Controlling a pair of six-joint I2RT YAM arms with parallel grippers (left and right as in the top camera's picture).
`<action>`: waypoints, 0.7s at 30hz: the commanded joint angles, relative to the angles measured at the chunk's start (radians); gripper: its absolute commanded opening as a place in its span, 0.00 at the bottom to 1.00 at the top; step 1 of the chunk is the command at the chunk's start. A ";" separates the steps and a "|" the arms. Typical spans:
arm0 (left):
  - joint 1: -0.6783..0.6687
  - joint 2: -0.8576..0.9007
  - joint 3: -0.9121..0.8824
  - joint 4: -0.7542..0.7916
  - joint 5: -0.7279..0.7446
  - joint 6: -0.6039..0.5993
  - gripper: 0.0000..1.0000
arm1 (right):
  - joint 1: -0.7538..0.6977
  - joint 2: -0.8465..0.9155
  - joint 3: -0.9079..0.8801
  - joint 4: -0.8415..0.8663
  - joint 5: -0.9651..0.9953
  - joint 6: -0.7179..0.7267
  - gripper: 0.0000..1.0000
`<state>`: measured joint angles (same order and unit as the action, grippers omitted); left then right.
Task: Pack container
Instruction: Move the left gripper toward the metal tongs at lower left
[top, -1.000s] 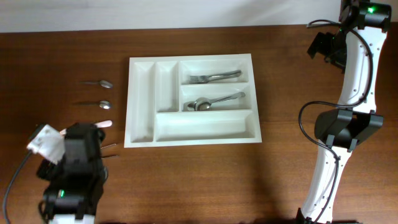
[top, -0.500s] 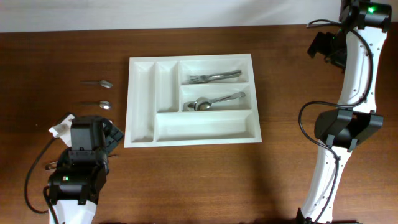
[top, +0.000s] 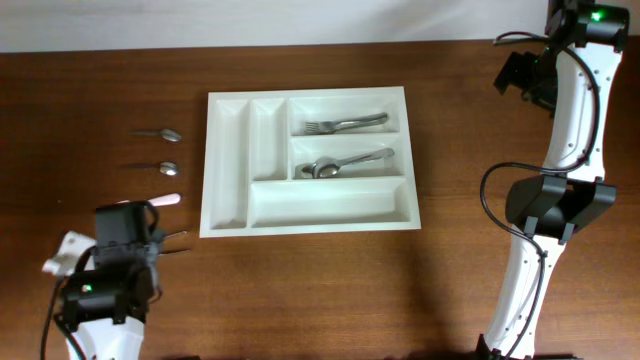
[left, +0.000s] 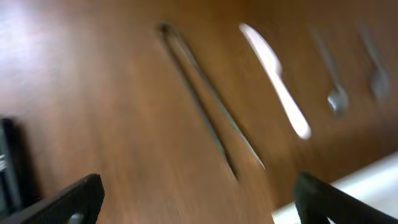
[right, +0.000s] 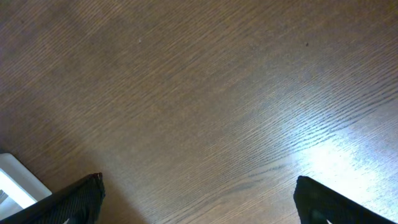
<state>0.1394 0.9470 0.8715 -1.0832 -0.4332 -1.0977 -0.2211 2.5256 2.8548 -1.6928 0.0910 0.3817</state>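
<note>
1. My left jaws stand wide with nothing between them, over the counter. The wrist view is blurred, so I cannot judge their height.
2. Just ahead lie thin tongs, their two arms meeting at one end. Closing on them slantwise could catch only one arm, or flick them away.
3. They lie flat on the wood. Too low and I scrape the counter; too high and they slip out.
4. Beside them is a white utensil, then the loose spoons. A careless sweep could scatter these.
5. The tray sits mid-counter, right of the loose pieces, with a fork and packed spoon inside. Tongs carried crosswise could catch its wall.
6. My right jaws are wide too, empty, well away over bare counter.
</note>
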 joint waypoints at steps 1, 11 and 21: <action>0.090 0.020 0.013 -0.010 -0.061 -0.137 0.99 | -0.005 -0.032 0.015 -0.006 -0.002 -0.008 0.99; 0.309 0.043 0.013 0.010 0.046 -0.137 0.99 | -0.005 -0.032 0.015 -0.006 -0.002 -0.008 0.99; 0.344 0.229 0.013 0.122 0.224 -0.136 1.00 | -0.005 -0.032 0.015 -0.006 -0.002 -0.008 0.99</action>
<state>0.4786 1.1034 0.8715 -0.9997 -0.3233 -1.2243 -0.2211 2.5256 2.8548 -1.6928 0.0910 0.3809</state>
